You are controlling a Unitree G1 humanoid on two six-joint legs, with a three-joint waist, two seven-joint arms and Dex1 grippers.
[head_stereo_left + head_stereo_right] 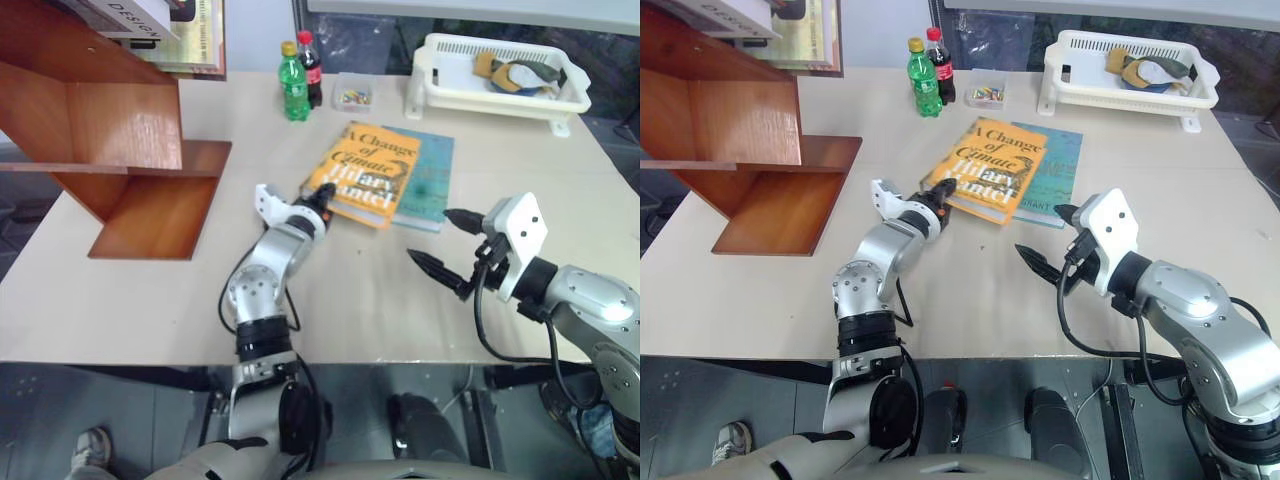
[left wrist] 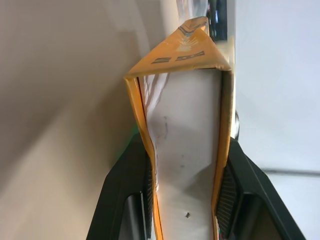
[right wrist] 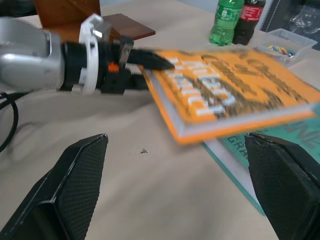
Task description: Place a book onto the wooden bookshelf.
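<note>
The left claw [image 1: 322, 205] is clamped on the corner of the book [image 1: 366, 173], raised partly over the teal book [image 1: 428, 180]. The right claw [image 1: 440, 243] stands apart above the table [image 1: 360, 300].

Both arms are showing silver-grey rounded metal links with black ribbed joint collars. Left gripper [image 3: 150, 62] is carrying a white ring bracket, small orange tab, two glossy black tapered fingers. Right gripper [image 1: 445, 240] is wearing a white angular housing at 3 o'clock, black cable looping beneath; black mesh-textured pads [image 3: 80, 175].
</note>
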